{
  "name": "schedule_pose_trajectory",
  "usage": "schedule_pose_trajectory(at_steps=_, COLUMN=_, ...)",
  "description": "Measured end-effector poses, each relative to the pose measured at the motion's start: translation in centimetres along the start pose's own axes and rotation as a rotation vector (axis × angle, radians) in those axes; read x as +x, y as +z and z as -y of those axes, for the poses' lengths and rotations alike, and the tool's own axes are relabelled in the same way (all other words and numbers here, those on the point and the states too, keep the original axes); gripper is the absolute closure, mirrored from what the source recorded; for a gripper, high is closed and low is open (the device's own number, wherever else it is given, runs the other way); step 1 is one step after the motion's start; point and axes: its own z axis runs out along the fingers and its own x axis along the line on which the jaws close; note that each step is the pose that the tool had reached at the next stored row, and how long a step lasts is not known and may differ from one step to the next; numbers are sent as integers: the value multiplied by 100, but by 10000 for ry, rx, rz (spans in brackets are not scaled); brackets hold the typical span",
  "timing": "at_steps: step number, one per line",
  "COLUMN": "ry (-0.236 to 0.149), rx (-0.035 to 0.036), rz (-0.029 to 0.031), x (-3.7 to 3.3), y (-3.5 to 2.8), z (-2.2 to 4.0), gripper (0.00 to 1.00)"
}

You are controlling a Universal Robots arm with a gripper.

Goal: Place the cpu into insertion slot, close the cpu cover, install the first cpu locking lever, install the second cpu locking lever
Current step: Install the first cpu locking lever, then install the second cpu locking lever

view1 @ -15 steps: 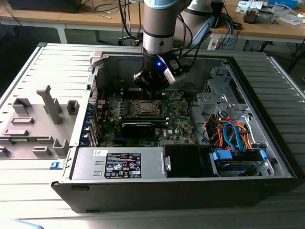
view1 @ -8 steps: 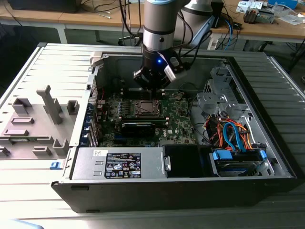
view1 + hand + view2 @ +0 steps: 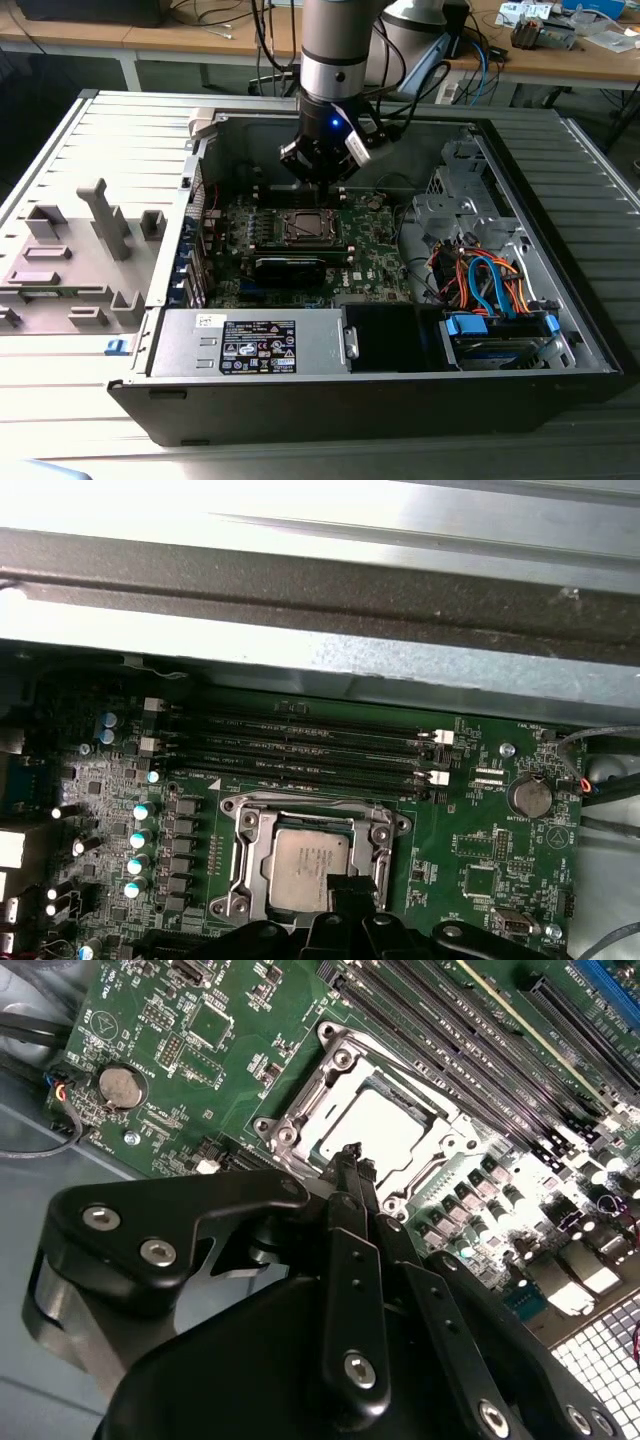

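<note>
Inside the open black desktop computer case (image 3: pixel 400 385), seen in the exterior view, the grey robot arm (image 3: pixel 338 45) reaches straight down and its black claw (image 3: pixel 318 172) hangs just above the green motherboard (image 3: pixel 375 250). The small square insertion slot with its silvery metal border (image 3: pixel 308 228) lies directly at six o'clock from the claw, close under it. At three o'clock of the board sits a bundle of orange and blue cables (image 3: pixel 485 280). The case rests on a grey ribbed surface (image 3: pixel 60 150), with grey plastic fixtures (image 3: pixel 105 225) well apart at nine o'clock.

In the second wrist view, the claw (image 3: pixel 352 1155) has its two black fingers (image 3: pixel 345 1175) pressed together, closed on nothing, their tips at the edge of the insertion slot (image 3: pixel 300 1125). The flat square cpu with a silver-grey metal top (image 3: pixel 375 1130) lies seated in the slot, framed by the thin silvery cpu cover (image 3: pixel 335 1060). A round silver coin battery (image 3: pixel 120 1087) sits well apart at nine o'clock.

In the first wrist view, the cpu (image 3: pixel 305 865) again lies flat in the slot (image 3: pixel 240 880), the claw's tips (image 3: pixel 350 890) above its near edge. Long black memory slots (image 3: pixel 310 745) run just beyond at twelve o'clock.
</note>
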Motion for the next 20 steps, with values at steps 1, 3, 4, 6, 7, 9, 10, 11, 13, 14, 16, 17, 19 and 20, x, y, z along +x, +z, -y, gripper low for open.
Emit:
schedule_pose_trajectory(at_steps=1, ry=0, rx=1, rz=-1, x=0, y=-1, z=0, gripper=89)
schedule_pose_trajectory(at_steps=3, ry=0, rx=1, rz=-1, x=0, y=-1, z=0, gripper=89)
schedule_pose_trajectory(at_steps=4, ry=0, rx=1, rz=-1, x=0, y=-1, z=0, gripper=89)
schedule_pose_trajectory(at_steps=6, ry=0, rx=1, rz=-1, x=0, y=-2, z=0, gripper=89)
schedule_pose_trajectory(at_steps=7, ry=0, rx=2, rz=-1, x=0, y=-2, z=0, gripper=89)
schedule_pose_trajectory(at_steps=9, ry=0, rx=2, rz=-2, x=1, y=-3, z=1, gripper=89)
schedule_pose_trajectory(at_steps=10, ry=-2, rx=4, rz=-3, x=1, y=-3, z=11, gripper=89)
schedule_pose_trajectory(at_steps=11, ry=-1, rx=2, rz=-2, x=2, y=-2, z=17, gripper=89)
schedule_pose_trajectory(at_steps=13, ry=0, rx=2, rz=-1, x=4, y=-2, z=39, gripper=89)
schedule_pose_trajectory(at_steps=14, ry=0, rx=1, rz=-2, x=6, y=-2, z=49, gripper=89)
schedule_pose_trajectory(at_steps=16, ry=61, rx=-71, rz=6, x=41, y=55, z=372, gripper=89)
schedule_pose_trajectory(at_steps=17, ry=61, rx=-122, rz=11, x=62, y=120, z=472, gripper=89)
schedule_pose_trajectory(at_steps=19, ry=66, rx=-640, rz=69, x=128, y=133, z=591, gripper=89)
schedule_pose_trajectory(at_steps=20, ry=64, rx=-828, rz=91, x=172, y=138, z=601, gripper=89)
